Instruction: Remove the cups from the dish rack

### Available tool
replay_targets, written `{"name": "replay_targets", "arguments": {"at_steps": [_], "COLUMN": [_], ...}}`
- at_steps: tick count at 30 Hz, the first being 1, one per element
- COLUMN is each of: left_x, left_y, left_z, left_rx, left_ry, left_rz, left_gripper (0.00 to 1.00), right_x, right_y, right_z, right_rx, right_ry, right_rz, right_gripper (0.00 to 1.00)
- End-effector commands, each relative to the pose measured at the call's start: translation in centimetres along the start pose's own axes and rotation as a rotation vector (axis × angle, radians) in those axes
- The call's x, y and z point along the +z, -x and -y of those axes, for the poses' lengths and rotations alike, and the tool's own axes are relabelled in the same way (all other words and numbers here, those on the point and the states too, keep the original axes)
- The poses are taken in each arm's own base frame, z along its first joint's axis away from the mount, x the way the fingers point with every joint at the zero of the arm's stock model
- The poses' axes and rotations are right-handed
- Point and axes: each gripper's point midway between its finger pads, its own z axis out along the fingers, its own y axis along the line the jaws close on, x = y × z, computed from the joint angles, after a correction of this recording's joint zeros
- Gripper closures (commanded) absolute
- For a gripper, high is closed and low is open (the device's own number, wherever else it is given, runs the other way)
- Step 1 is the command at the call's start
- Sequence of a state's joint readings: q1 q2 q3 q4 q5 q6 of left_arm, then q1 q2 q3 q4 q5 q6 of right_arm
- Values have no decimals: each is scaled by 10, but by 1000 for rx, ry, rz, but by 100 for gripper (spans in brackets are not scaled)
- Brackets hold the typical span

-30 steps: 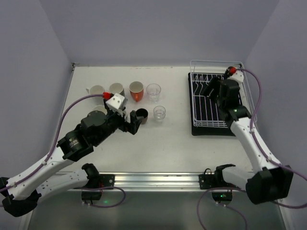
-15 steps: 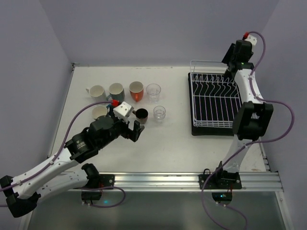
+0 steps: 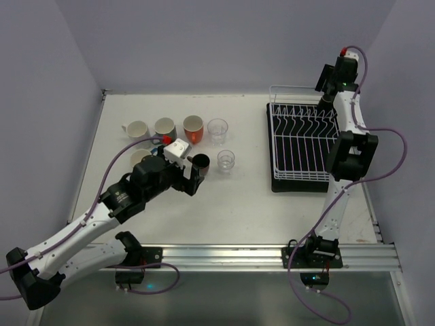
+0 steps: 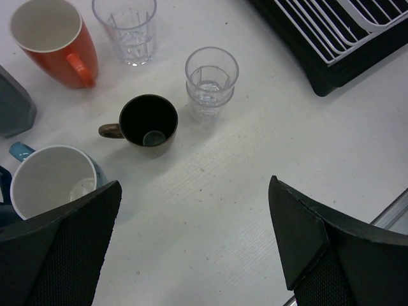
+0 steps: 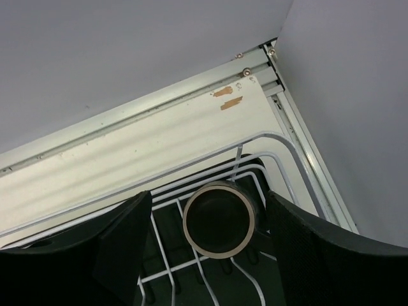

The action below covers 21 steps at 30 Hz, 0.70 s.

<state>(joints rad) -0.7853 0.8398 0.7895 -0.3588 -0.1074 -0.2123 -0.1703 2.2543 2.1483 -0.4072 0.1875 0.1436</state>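
Observation:
The white wire dish rack point(image 3: 299, 146) on its black tray stands at the right. One dark brown cup point(image 5: 220, 218) stands upside down in its far right corner. My right gripper point(image 5: 210, 207) hangs open above that cup, a finger on each side, not touching; from above it point(image 3: 327, 102) hides the cup. On the table to the left stand a cream cup point(image 3: 136, 129), grey cup point(image 3: 164, 127), orange cup point(image 3: 194, 128), two clear glasses point(image 3: 217, 129) point(image 3: 225, 160), a light blue cup point(image 4: 51, 185) and another dark brown cup point(image 4: 148, 124). My left gripper point(image 4: 194, 236) is open and empty, just on the near side of that cup.
The rack's near corner shows in the left wrist view point(image 4: 331, 32). The table's back edge and the right wall lie close behind the right gripper. A metal rail point(image 3: 224, 255) runs along the near table edge.
My right arm swung from over the rack's middle to its far right corner and now hangs over the dark brown cup. My left gripper stays open near the table's dark brown cup, shifted slightly.

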Motion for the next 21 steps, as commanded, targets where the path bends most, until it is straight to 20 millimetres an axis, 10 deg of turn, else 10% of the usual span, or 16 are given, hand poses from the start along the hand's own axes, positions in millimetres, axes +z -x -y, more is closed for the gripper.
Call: {"name": "replay_targets", "arguments": {"at_steps": [1,14,21], "left_x": [0,7,7], "left_y": [11,8,9], "left_z": [4,-1,-3], "left_rx": [16,5,2], "left_ry": [-39,-32,-27], "left_rz": [41,23,23], "left_gripper": [0,0,0], "right_x": [5,21,15], "right_y": [-3,-28,-30], "right_z": [-1,5,2], "right_rx": [-46,-88,-110], "right_ry": [-1,-32,-22], "right_rz": [-18,-65,-50], "right_gripper": [25,27,60]}}
